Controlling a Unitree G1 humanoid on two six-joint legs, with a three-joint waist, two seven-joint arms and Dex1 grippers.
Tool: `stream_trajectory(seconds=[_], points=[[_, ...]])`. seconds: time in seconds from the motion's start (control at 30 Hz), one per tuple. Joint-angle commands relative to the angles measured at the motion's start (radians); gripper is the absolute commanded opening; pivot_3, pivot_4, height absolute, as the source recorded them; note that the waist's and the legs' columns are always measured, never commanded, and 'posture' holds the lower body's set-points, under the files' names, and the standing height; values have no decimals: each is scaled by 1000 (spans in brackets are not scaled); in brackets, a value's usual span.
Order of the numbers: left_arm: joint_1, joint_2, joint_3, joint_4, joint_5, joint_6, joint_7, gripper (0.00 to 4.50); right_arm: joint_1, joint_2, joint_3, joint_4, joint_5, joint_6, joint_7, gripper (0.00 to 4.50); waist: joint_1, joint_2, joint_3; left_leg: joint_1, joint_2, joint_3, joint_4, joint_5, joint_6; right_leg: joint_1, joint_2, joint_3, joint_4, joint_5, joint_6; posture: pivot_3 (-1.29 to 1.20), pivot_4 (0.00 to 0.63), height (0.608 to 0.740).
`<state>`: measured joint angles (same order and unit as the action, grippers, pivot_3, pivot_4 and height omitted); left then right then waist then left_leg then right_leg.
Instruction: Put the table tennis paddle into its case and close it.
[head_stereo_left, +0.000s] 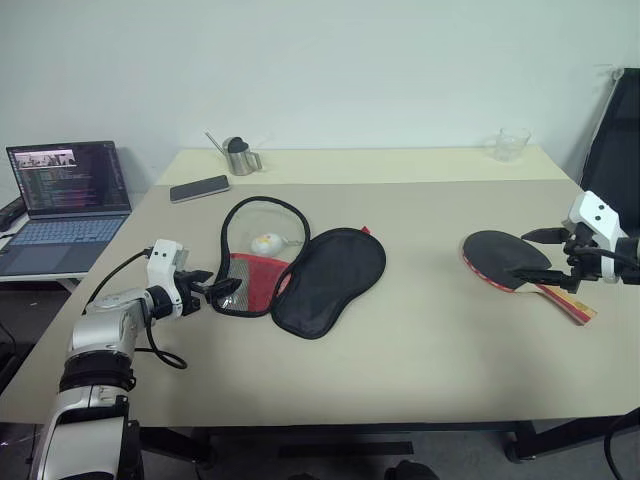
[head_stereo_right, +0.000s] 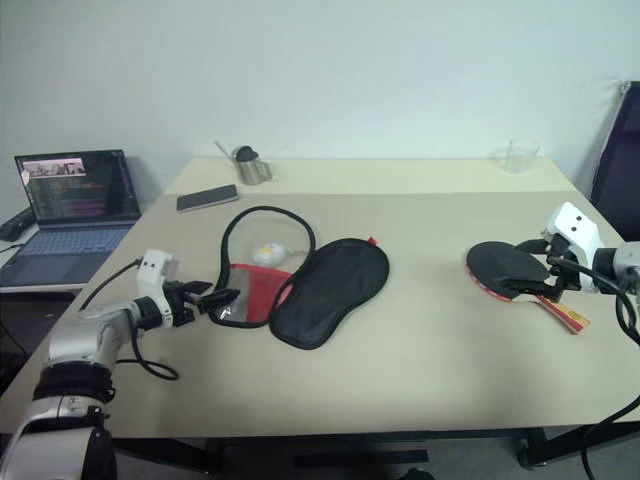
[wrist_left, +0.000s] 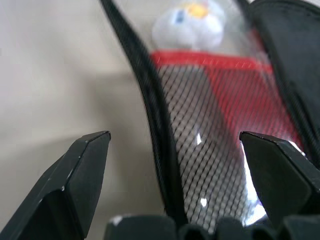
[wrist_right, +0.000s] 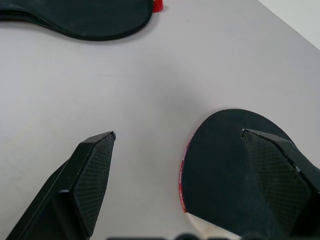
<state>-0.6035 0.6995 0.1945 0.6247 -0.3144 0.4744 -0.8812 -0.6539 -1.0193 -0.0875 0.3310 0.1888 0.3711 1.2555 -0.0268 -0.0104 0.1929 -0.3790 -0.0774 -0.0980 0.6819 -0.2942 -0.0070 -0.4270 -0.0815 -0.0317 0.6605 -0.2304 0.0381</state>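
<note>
Table tennis paddle (head_stereo_left: 508, 258) | lain flat near table's (head_stereo_left: 430, 340) right edge; judged light, stiff, best taken by handle | case (head_stereo_left: 300, 265) unzipped mid-table, soft | left gripper (head_stereo_left: 222, 290), right gripper (head_stereo_left: 545, 254) both spread, empty

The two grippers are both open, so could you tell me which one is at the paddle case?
The left gripper is the one: it sits at the open case's mesh end. The right gripper is over the table tennis paddle instead.
</note>
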Motion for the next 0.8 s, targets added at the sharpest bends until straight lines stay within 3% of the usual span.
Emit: stream_trajectory(seconds=[0.03, 0.37, 0.4, 0.5, 0.8], points=[[5, -15, 19, -65, -24, 14, 12, 4500, -17, -31, -29, -27, 18, 1, -2, 4440, 1, 0, 0, 0, 0, 0, 0, 0, 0, 0, 0, 0, 0, 0, 0, 0, 150, 740], [32, -123, 11, -163, -28, 70, 64, 4500, -27, -34, -26, -21, 14, -4, -3, 4440, 2, -1, 0, 0, 0, 0, 0, 0, 0, 0, 0, 2, 0, 0, 0, 0, 150, 740], [31, -131, 13, -165, -28, 69, 72, 4332, -26, -33, -27, -22, 14, -3, -4, 4481, 3, -1, 0, 0, 0, 0, 0, 0, 0, 0, 0, 2, 0, 0, 0, 0, 150, 740], [32, -142, 20, -171, -34, 70, 82, 3598, -26, -30, -26, -26, 15, -1, -8, 4500, 4, -1, 0, 0, 0, 0, 0, 0, 0, 0, 0, 2, 0, 0, 0, 0, 150, 740], [53, -164, 42, -204, -59, 83, 134, 318, -17, -34, -31, -32, 19, -1, -15, 4500, 4, -1, 0, 0, 0, 0, 0, 0, 0, 0, 0, 3, 0, 0, 0, 0, 150, 740]])
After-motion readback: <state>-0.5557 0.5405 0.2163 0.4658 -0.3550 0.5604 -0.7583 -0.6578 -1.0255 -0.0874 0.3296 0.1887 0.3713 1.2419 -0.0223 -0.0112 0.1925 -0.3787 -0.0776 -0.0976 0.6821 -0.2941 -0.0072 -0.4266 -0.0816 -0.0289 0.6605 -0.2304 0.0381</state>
